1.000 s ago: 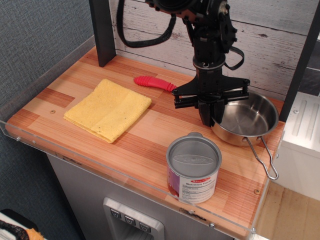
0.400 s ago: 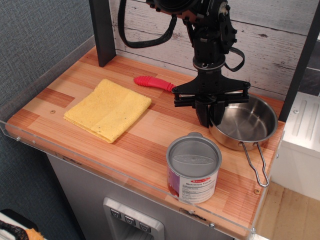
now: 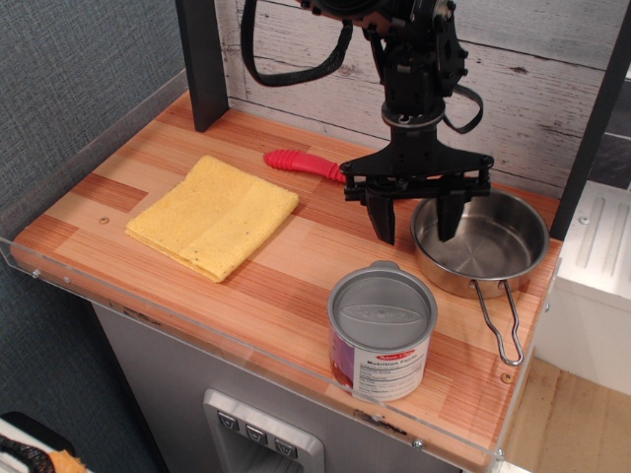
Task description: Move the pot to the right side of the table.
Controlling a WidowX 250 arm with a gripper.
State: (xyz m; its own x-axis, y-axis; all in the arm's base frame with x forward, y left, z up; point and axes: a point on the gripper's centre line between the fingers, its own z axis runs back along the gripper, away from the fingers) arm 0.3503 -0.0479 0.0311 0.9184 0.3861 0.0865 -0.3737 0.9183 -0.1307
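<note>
The pot [image 3: 481,243], a shallow shiny steel pan with a thin wire loop handle pointing toward the front edge, rests flat at the right side of the striped wooden table [image 3: 296,266]. My gripper [image 3: 416,219] is open above the pot's left rim. One finger [image 3: 384,219] hangs outside the rim over the wood. The other finger [image 3: 449,215] hangs over the pot's inside. Neither finger grips the pot.
A grey-lidded tin can [image 3: 382,330] stands near the front edge, just left of the pot's handle. A folded yellow cloth [image 3: 213,215] lies at the left. A red handled tool [image 3: 304,164] lies at the back. A clear acrylic rim [image 3: 246,340] edges the table.
The gripper has opened and let go of the pot's left rim. The pot has settled flat, its handle swung a little left.
</note>
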